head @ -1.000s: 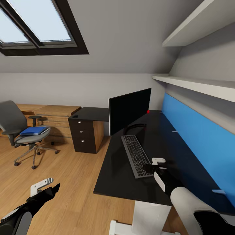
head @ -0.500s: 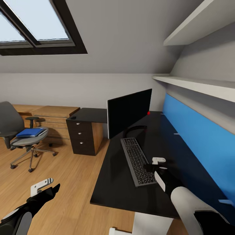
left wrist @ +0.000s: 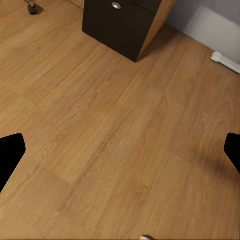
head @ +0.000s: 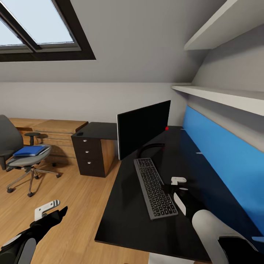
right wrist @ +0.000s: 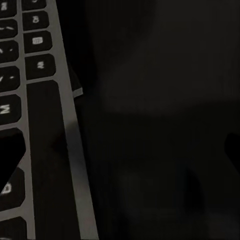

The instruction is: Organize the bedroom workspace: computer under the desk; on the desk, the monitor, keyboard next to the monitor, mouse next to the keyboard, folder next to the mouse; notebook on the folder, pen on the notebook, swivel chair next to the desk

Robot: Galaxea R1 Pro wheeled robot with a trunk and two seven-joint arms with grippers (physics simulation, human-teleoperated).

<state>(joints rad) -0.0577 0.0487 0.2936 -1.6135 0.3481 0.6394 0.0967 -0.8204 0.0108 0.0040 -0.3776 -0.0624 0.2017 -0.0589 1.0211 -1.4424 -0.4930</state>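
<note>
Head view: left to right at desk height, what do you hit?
Swivel chair with the blue folder on its seat → black drawer unit → monitor → blue wall panel.

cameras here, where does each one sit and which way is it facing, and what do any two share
Head view: on the robot's head, looking forward and down at the desk, monitor, swivel chair; both arms show.
Left wrist view: by the left gripper, facing the wood floor and drawer unit; dark fingertips.
Right wrist view: by the right gripper, facing the keyboard on the desk.
Head and right wrist views share the keyboard.
</note>
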